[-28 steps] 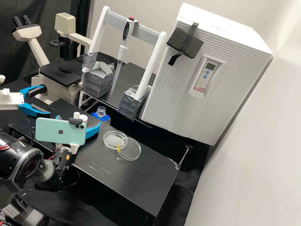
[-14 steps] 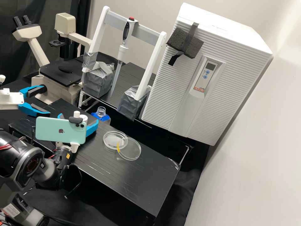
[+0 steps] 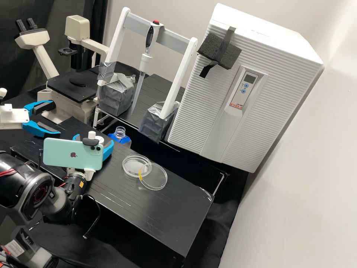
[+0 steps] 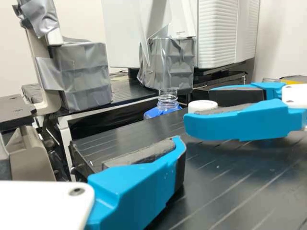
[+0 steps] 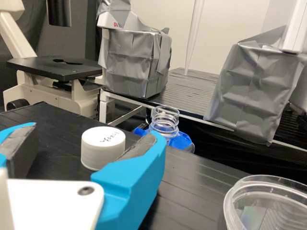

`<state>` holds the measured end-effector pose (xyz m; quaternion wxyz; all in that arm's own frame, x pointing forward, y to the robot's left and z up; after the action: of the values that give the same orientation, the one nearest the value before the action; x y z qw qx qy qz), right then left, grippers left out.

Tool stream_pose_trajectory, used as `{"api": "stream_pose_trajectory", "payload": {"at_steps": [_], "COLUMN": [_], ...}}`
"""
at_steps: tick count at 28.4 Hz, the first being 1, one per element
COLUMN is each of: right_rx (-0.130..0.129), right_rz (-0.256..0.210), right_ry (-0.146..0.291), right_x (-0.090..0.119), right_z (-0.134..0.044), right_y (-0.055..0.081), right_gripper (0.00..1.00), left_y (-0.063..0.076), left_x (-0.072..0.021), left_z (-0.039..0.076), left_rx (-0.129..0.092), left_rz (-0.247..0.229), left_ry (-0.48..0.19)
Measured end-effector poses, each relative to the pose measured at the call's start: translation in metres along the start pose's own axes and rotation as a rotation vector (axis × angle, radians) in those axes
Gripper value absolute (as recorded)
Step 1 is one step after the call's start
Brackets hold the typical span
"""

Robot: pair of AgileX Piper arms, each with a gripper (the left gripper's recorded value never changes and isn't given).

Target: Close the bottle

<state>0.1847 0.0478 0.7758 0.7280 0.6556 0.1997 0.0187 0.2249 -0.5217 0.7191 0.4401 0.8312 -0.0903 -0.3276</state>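
The open bottle (image 3: 120,134) has a clear neck and a blue body, and stands just off the far edge of the black bench (image 3: 156,208). It also appears as the bottle (image 4: 167,101) and the bottle (image 5: 165,124). Its white cap (image 3: 98,139) lies flat on the bench a short way in front of it. My right gripper (image 5: 88,139) is open, one blue finger on each side of the cap (image 5: 102,146). My left gripper (image 3: 52,118) stands open farther left, nothing in it. One of its fingers (image 4: 139,187) shows near; beyond is the right gripper around the cap (image 4: 202,106).
Two clear Petri dishes (image 3: 145,171) lie overlapping mid-bench, right of the cap. Behind the bottle stands a pipette rack with grey-taped feet (image 3: 115,93), a microscope (image 3: 67,89) to its left, and a large white machine (image 3: 241,85) at the right.
My right gripper has barely moved, its fingers still on either side of the cap. The cap, the bottle and the left gripper have stayed put.
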Motion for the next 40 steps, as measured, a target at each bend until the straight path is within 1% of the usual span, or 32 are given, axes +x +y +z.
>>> {"api": "stream_pose_trajectory", "payload": {"at_steps": [6,12,19,28,40], "right_rx": [0.0,0.005,0.006,0.001,0.003], "right_rz": [0.0,-0.011,-0.007,0.002,-0.001], "right_ry": [0.0,-0.009,-0.006,0.002,0.0], "right_x": [0.0,0.0009,0.0025,0.0052,0.0055], "right_z": [0.0,0.0021,0.0018,0.0008,0.0013], "right_y": [0.0,-0.002,-0.0009,0.0018,0.0013], "right_gripper": [0.0,0.0,0.0,0.0,0.0], "left_y": [0.0,0.0006,0.0043,0.0044,0.0047], "left_x": [0.0,0.0005,0.0038,0.0038,0.0041], "left_z": [0.0,0.0,-0.0005,-0.0007,-0.0007], "left_rx": [0.0,0.001,0.005,0.004,0.004], "left_rz": [0.0,0.002,0.017,0.018,0.019], "left_ry": [0.0,0.0,-0.001,0.0,0.0]}}
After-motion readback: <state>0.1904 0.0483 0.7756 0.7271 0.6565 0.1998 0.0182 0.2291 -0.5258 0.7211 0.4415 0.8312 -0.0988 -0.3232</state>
